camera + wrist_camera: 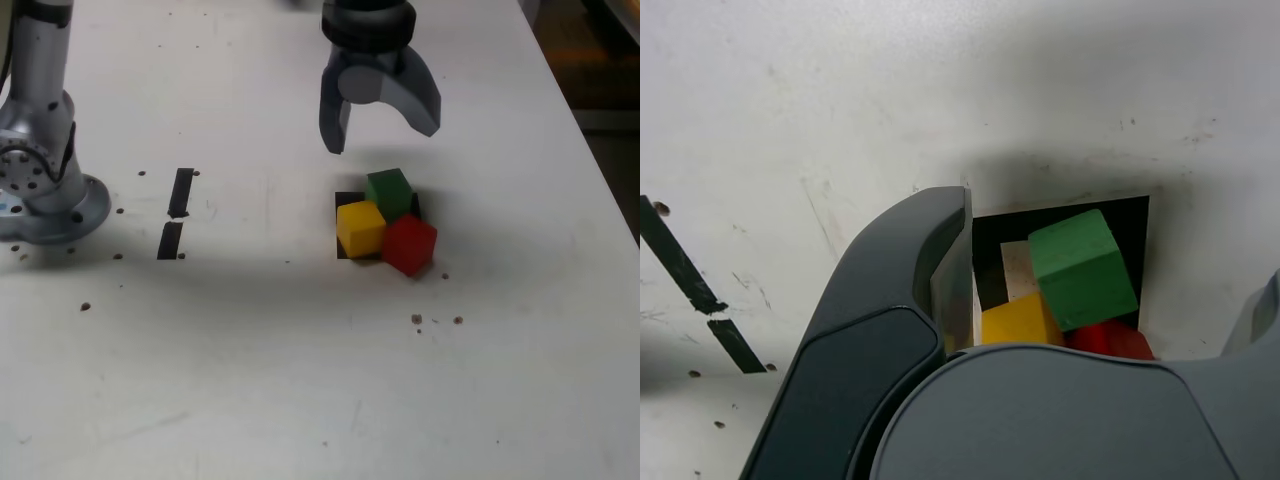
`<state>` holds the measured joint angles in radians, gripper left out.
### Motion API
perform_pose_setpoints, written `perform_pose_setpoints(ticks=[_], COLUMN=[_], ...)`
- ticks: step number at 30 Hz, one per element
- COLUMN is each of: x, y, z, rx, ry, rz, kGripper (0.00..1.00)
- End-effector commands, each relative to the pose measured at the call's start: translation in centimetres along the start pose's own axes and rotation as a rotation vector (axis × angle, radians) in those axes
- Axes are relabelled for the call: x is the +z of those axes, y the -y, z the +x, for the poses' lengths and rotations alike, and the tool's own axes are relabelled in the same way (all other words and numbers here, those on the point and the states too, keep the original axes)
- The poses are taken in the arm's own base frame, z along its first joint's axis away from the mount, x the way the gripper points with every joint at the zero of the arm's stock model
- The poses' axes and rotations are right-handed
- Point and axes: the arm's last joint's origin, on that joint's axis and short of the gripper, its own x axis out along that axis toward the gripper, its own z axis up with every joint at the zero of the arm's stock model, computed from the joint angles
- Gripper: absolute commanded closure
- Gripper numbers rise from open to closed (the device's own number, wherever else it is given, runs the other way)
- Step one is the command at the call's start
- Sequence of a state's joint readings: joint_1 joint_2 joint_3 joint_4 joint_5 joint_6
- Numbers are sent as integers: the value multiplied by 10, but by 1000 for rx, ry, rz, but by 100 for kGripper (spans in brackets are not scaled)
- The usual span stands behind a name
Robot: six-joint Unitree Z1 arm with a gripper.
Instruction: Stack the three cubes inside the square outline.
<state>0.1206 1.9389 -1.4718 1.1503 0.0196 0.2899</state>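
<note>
Hovering wide open, the gripper (385,130) looked ready for the light, rigid green cube (389,193), best pinched across flat opposite faces.

Probably a robotics lab bench: scuffed white tabletop (300,380) with black tape strips (176,215), grey metal arm base (40,170) mounted on it; surroundings barely visible.

We see three cubes (385,226) clustered touching on the outline (340,199); tape strips (176,212) lie at exterior view's left.
</note>
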Motion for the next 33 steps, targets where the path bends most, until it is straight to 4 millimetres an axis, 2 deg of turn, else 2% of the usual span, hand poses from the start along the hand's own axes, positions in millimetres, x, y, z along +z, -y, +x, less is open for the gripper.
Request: perform_pose_setpoints(ticks=[1, 6, 22, 33], x=[8, 17, 29, 33], y=[-4, -7, -9, -9], z=[6, 14, 38, 50], rx=[-23, -51, -133, -155], ry=[-6, -12, -36, -55], rz=[0, -2, -11, -13], kGripper=[2, 3, 3, 13])
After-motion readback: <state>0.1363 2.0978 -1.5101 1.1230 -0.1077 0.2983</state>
